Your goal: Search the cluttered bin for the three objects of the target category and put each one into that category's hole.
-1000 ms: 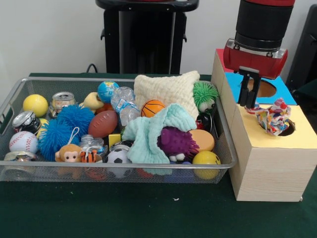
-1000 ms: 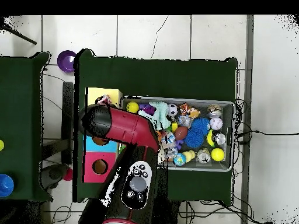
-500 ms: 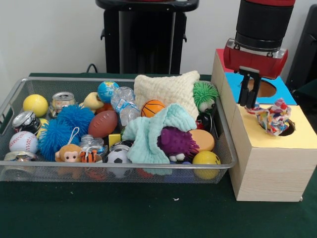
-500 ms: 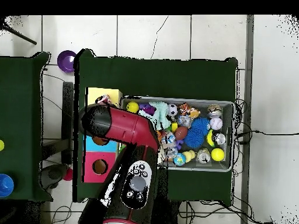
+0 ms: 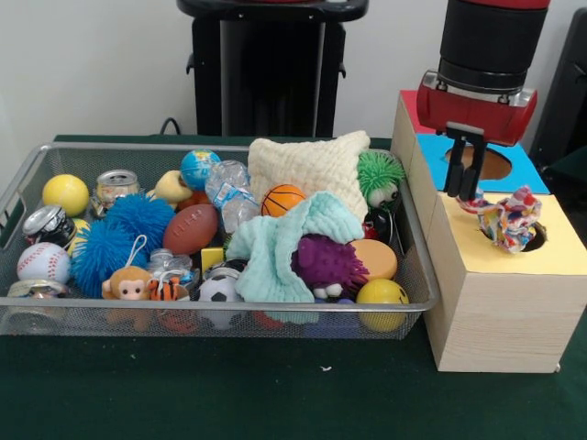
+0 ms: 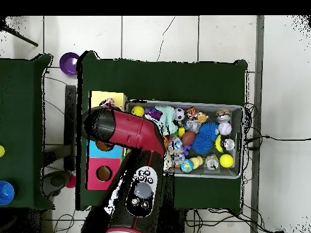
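Observation:
A multicoloured knotted rope toy (image 5: 507, 220) lies half in the round hole of the yellow box top (image 5: 559, 258), and its left end reaches up to my fingertips. My gripper (image 5: 464, 194) hangs just left of that hole, and its narrow-set jaws appear shut on the toy's left strand. In the overhead view the red arm (image 6: 127, 130) hides the gripper, and only a bit of the rope toy (image 6: 108, 103) shows on top of the yellow box (image 6: 114, 97).
The wire bin (image 5: 229, 147) on the left holds several balls, cans, plush toys, a cream pillow (image 5: 307, 165) and a mint cloth (image 5: 275, 247). Behind the yellow section are a blue section (image 5: 527, 170) with its own hole and a red section (image 5: 407, 105).
My gripper has shifted slightly right toward the yellow hole, and the rope toy's left end has moved right with it. The bin's contents have not moved.

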You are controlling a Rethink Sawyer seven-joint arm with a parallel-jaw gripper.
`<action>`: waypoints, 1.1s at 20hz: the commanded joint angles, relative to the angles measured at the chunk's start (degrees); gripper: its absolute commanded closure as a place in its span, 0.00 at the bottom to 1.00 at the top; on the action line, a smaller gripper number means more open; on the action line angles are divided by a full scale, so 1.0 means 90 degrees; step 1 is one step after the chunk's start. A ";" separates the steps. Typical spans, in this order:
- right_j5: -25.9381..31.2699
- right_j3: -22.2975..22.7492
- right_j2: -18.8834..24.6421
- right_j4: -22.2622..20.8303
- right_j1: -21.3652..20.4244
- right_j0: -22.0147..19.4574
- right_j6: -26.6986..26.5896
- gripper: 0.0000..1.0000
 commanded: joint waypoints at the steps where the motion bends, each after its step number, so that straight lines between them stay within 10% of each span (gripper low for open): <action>1: 0.0568 -0.0107 0.0537 0.0135 0.0192 -0.0048 0.1195 1.00; 22: 0.0198 0.0031 0.0791 0.0403 0.0285 -0.0081 0.1272 1.00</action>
